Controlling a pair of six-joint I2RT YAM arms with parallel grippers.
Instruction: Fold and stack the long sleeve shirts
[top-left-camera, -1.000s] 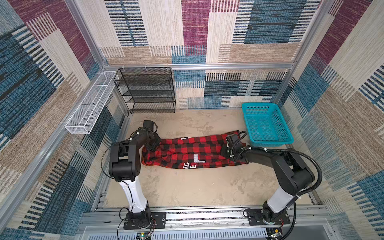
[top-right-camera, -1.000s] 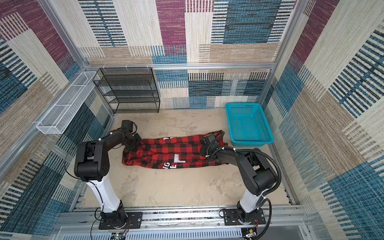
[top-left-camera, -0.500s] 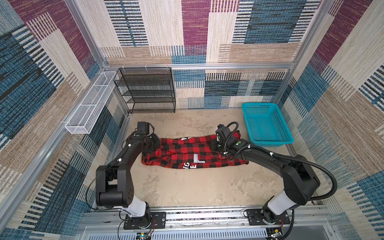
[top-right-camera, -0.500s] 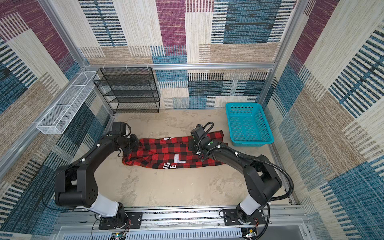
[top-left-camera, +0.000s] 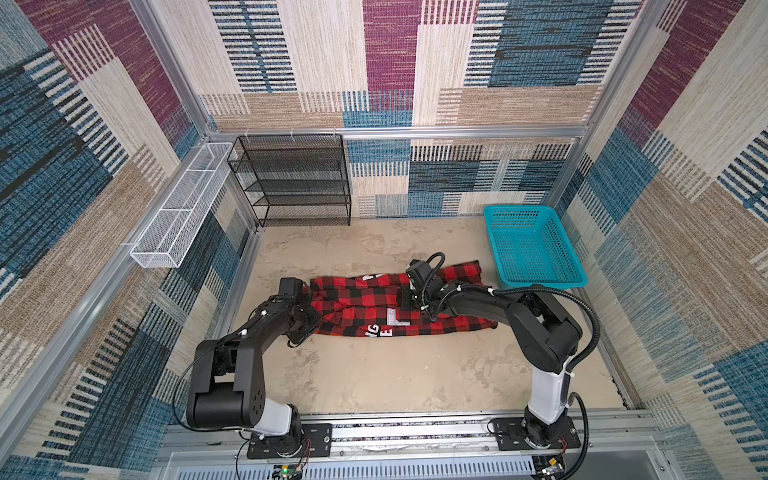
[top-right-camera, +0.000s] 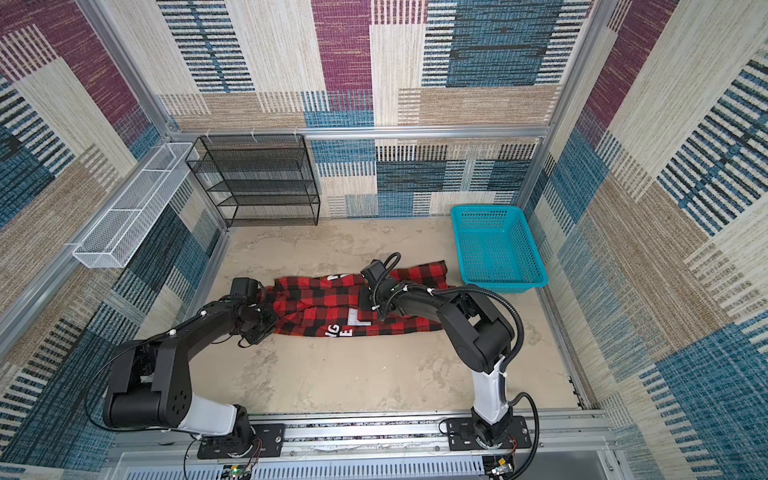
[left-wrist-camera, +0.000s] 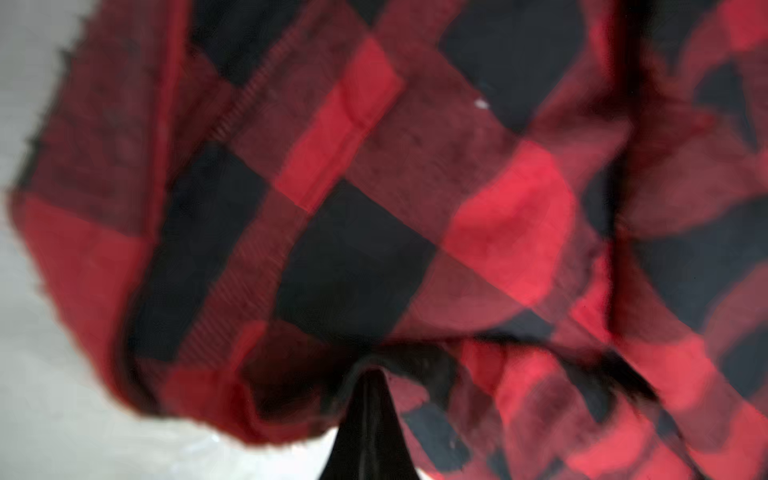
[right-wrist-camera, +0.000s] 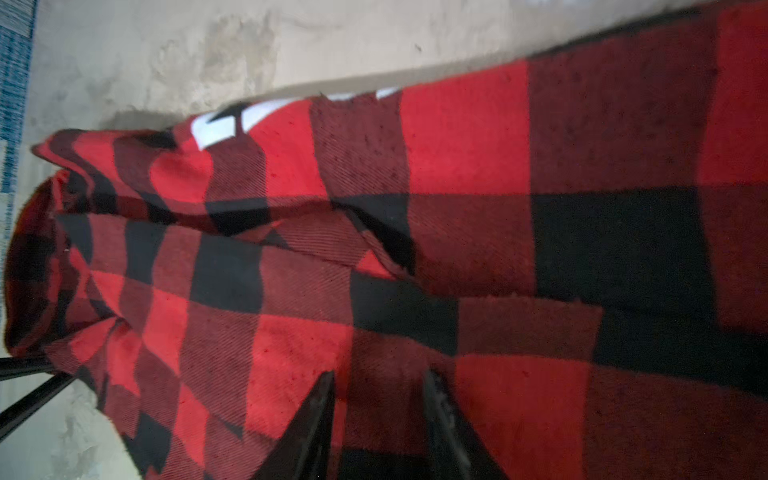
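Red-and-black flannel shirt (top-left-camera: 365, 299), one: stretched on the surface (top-left-camera: 395, 374), one end just beside the teal basket (top-left-camera: 532, 249). Left jaws pinch the far end, I judge to hold it taut; right jaws spread over cloth nearer the basket.
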